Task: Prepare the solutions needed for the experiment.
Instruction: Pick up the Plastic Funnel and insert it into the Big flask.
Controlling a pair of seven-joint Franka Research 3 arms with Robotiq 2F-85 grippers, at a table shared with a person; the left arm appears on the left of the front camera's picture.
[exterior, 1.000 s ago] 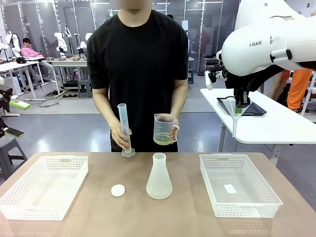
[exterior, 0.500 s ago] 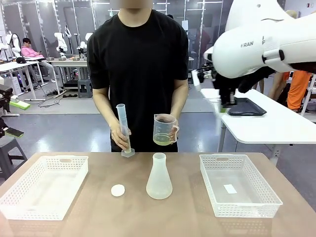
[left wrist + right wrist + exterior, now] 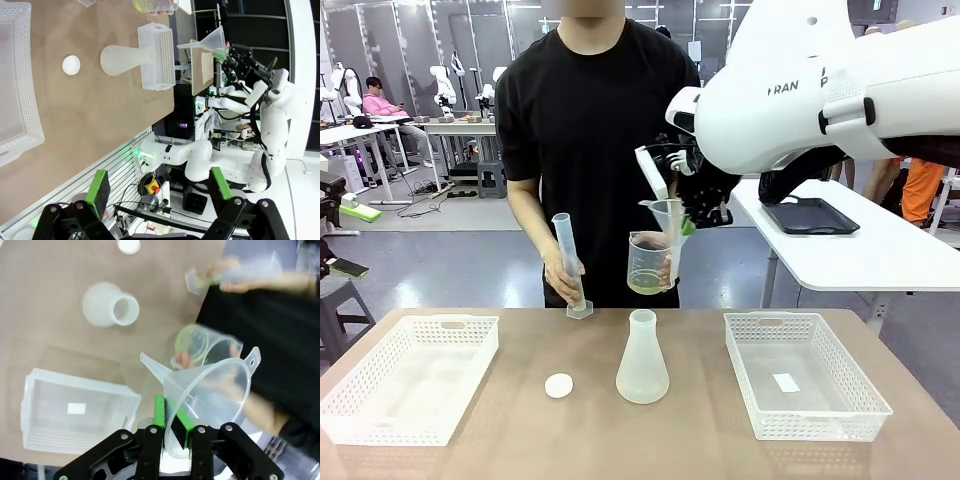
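Clamping a clear funnel (image 3: 210, 385), the right pincer (image 3: 171, 420) is nearly closed.

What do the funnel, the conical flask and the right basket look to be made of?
Funnel: clear, glossy plastic; what lies behind shows through it. Conical flask: probably frosted plastic, milky and matt; frosted glass cannot be excluded. Right basket: white moulded plastic, with perforated lattice walls.
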